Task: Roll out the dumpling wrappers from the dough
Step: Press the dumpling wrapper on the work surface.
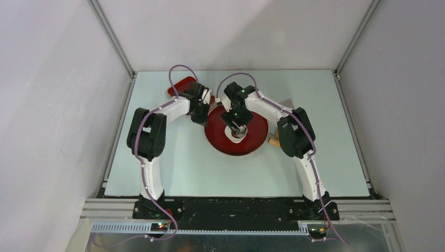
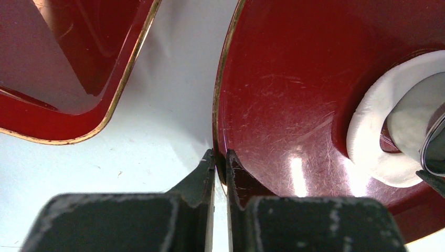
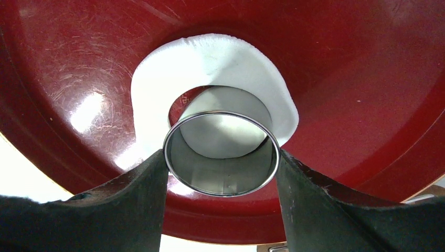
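Note:
A round red plate (image 1: 220,140) holds a flat white sheet of dough (image 3: 210,58) with a round hole cut in it. My right gripper (image 3: 221,156) is shut on a metal ring cutter (image 3: 220,184), held just above that hole. A pale round dumpling wrapper (image 3: 223,134) fills the ring's far end. My left gripper (image 2: 221,157) is shut on the plate's left rim (image 2: 216,105), one finger on each side. From above, the left gripper (image 1: 202,118) is at the plate's left edge and the right gripper (image 1: 237,127) is over its middle.
A red rectangular tray (image 2: 63,63) lies just left of the plate, at the back left in the tray's top view (image 1: 180,85). A small wooden object (image 1: 274,140) sits by the plate's right edge, partly under the right arm.

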Available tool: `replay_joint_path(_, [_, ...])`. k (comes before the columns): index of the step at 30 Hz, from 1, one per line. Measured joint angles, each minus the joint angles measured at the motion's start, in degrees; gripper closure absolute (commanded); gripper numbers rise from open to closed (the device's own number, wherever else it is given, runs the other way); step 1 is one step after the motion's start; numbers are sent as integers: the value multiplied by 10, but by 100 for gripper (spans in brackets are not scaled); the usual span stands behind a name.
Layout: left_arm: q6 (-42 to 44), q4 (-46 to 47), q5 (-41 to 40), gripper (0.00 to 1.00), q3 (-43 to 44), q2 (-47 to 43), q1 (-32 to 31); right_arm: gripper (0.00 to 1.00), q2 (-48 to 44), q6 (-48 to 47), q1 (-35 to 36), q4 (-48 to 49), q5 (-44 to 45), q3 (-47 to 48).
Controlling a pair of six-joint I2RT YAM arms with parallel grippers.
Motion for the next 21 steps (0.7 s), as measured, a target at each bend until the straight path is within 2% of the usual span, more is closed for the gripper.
replay_joint_path(8, [0, -1, -2, 99, 0, 0, 0, 60, 8, -9, 18, -14, 14, 18])
replay_joint_path(21, [1, -4, -10, 98, 1, 0, 2, 59, 27, -4, 5, -38, -41, 46])
